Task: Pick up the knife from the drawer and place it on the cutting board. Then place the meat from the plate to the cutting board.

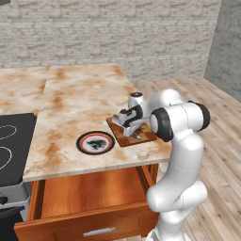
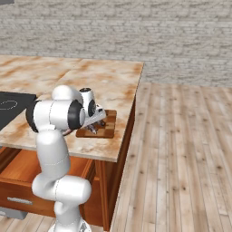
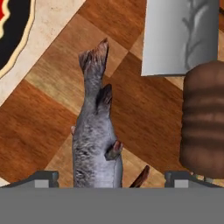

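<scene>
Hand view: gripper spread wide, fingertips either side of the grey meat without pinching it. Meat flat on the cutting board, knife just beside it, plate at the corner.

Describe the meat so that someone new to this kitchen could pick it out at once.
On the marble counter, above the open drawer, a checkered wooden cutting board lies to the right of the black-and-red plate. The meat lies on that board between the open gripper fingertips, beside the knife. It is the ragged, fish-shaped grey lump, unlike the knife's smooth blade and ribbed brown handle.
</scene>
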Available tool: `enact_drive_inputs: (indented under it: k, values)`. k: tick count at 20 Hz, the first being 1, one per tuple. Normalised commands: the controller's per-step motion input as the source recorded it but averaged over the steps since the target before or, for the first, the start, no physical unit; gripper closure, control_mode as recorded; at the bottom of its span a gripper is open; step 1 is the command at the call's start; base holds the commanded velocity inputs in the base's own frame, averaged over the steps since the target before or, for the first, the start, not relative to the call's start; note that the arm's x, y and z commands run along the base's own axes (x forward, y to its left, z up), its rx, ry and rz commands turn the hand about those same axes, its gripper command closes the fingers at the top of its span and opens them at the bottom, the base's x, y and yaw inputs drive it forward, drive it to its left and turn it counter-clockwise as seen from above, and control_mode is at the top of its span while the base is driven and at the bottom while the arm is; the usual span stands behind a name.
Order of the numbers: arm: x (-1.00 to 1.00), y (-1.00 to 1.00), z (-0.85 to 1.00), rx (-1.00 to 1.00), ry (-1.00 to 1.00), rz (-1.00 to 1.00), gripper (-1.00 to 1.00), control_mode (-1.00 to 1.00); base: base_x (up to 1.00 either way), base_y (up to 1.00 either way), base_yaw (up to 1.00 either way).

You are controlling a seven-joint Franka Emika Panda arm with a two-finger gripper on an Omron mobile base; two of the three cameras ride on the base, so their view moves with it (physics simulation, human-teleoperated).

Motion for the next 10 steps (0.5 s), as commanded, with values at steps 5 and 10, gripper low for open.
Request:
enact_drive_inputs:
  k: [5,10]
  values:
    - [0.00,0.00,0.36,0.00,-0.03,0.00,-1.00,-1.00,0.00,0.00,0.00]
    - [-0.06,0.00,0.80,0.03,0.02,0.00,-1.00,-1.00,0.00,0.00,0.00]
